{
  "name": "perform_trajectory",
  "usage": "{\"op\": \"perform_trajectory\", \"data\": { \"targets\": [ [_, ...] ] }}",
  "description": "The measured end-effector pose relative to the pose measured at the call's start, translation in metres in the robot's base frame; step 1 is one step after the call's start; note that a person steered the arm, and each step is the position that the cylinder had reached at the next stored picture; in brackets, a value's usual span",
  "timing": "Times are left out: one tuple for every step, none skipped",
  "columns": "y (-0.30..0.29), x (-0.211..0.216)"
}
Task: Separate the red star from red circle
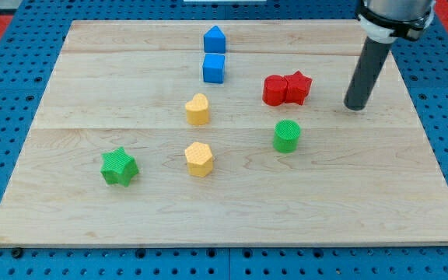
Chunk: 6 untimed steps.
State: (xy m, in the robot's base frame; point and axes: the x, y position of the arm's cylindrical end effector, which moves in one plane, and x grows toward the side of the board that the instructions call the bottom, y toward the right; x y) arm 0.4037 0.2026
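Observation:
The red circle (274,90) and the red star (297,86) sit touching each other at the upper right of the wooden board, the star on the right. My tip (355,106) rests on the board to the right of the red star, apart from it by a clear gap.
A blue triangular block (215,39) and a blue cube (214,68) stand at the top middle. A yellow heart (197,110) and a yellow hexagon (199,159) are in the middle. A green cylinder (286,136) lies below the red pair. A green star (118,166) is at lower left.

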Motion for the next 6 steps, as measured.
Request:
{"op": "perform_trajectory", "data": {
  "targets": [
    [-0.019,0.005],
    [-0.066,0.015],
    [-0.077,0.014],
    [-0.082,-0.045],
    [-0.084,-0.078],
    [-0.081,-0.09]
  ]
}}
